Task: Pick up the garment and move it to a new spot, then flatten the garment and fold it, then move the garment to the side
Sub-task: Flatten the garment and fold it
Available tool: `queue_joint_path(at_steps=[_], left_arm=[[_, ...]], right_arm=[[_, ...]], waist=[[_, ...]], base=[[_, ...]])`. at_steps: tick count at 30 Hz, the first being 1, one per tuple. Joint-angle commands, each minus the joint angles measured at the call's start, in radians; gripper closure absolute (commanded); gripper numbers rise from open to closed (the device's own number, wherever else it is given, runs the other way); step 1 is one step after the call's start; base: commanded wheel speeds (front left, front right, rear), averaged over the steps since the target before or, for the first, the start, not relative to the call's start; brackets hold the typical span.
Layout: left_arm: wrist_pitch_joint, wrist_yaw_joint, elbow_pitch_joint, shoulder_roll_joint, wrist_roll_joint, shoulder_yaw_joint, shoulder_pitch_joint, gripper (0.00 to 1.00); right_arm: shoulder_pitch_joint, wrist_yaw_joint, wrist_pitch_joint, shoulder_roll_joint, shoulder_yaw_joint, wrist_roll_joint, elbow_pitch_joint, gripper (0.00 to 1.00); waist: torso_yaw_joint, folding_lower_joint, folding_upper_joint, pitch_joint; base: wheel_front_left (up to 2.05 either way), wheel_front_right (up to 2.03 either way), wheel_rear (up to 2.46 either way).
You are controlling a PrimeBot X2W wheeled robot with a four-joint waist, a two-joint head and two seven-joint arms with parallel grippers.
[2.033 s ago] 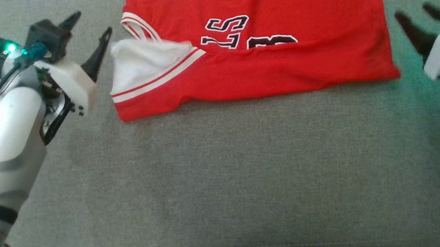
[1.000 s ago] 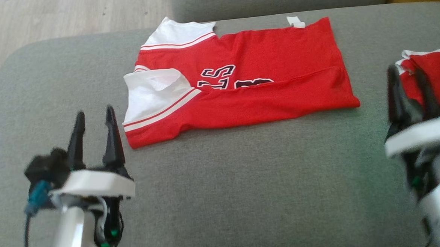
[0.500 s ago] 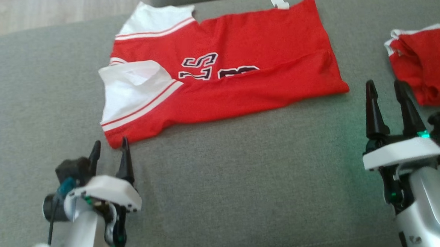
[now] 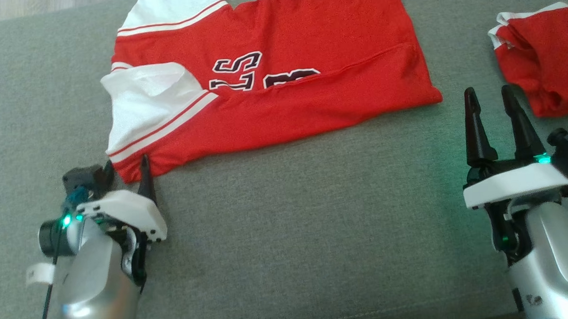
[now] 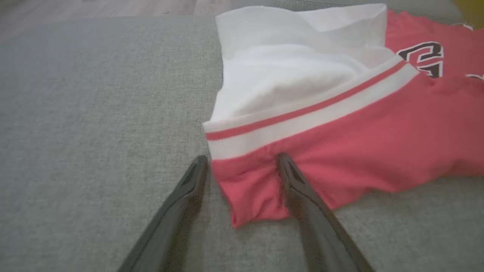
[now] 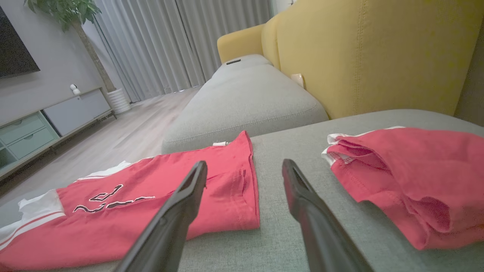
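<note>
Where the garment lies: the red jersey [image 4: 280, 96] is spread on the grey sofa cushion [image 4: 288, 237] at 12 o'clock in the head view. Its near strip is doubled over the lettering, and a white sleeve [image 4: 149, 98] is turned out at 10 o'clock.
Left gripper: the left gripper [image 4: 126, 164] is set at 8 o'clock with its fingers spread and nothing grasped.
Near-left corner: the near-left corner [image 5: 253, 196] is straddled. One finger is laid over the red cloth and the other on bare cushion just beside the edge. Whether the cloth is pressed cannot be told.
Right gripper: the right gripper [image 4: 487, 90] is held at 4 o'clock, fingers released and empty, near the jersey's right-hand corner but apart from it.
Second garment: a second red garment [image 4: 546, 58] is bunched at 2 o'clock, apart from the jersey. It is to be left undisturbed.
Doubled edge: the step is judged to be a grasp of the near edge for the next fold. Both layers should be gathered between the fingers, so the outer finger should be worked under the corner before closure.
Lift: the right-hand corner should be taken likewise, so that the edge is raised level and no slack is dragged.
Sleeve: the loose sleeve may be trapped in the fold, so it should be tucked flat first.
</note>
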Motion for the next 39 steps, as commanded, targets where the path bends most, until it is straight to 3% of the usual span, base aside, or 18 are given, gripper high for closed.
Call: queue_joint_path(at_steps=[1,8,17,30,31,32,39], left_arm=[[0.006,-0.005,0.001,0.030,0.010,0.011,-0.020,1.00],[-0.022,-0.030,-0.071,0.020,0.035,-0.025,-0.049,1.00],[-0.023,-0.051,-0.347,0.006,0.102,-0.086,-0.003,1.00],[-0.024,-0.063,-0.411,-0.004,0.124,-0.127,0.023,1.00],[-0.024,-0.062,-0.408,-0.002,0.127,-0.129,0.024,1.00],[-0.024,-0.061,-0.404,0.001,0.129,-0.129,0.026,1.00],[-0.024,-0.061,-0.356,0.016,0.122,-0.123,0.045,1.00]], right_arm=[[-0.024,-0.001,0.012,-0.014,0.017,-0.001,-0.026,0.00],[-0.067,-0.001,0.119,-0.001,-0.032,-0.055,0.061,0.00],[-0.193,-0.001,0.265,0.056,-0.153,-0.056,0.245,0.00],[-0.335,-0.001,0.337,0.075,-0.266,-0.208,0.514,0.00],[-0.341,-0.001,0.333,0.077,-0.262,-0.205,0.526,0.46],[-0.347,-0.001,0.323,0.078,-0.258,-0.204,0.534,1.00],[-0.349,-0.001,0.239,0.058,-0.206,-0.203,0.549,1.00]], waist=[[0.007,0.0000,0.0000,0.002],[0.055,0.0000,0.0000,-0.004],[0.125,0.0000,0.0000,0.002],[0.161,0.0000,0.0000,0.015],[0.161,0.0000,0.0000,0.014],[0.160,0.0000,0.0000,0.013],[0.139,0.0000,0.0000,-0.024]], base=[[0.00,0.00,0.00],[0.00,0.00,0.00],[0.00,0.00,0.00],[0.00,0.00,0.00],[0.00,0.00,0.00],[0.00,0.00,0.00],[0.00,0.00,0.00]])
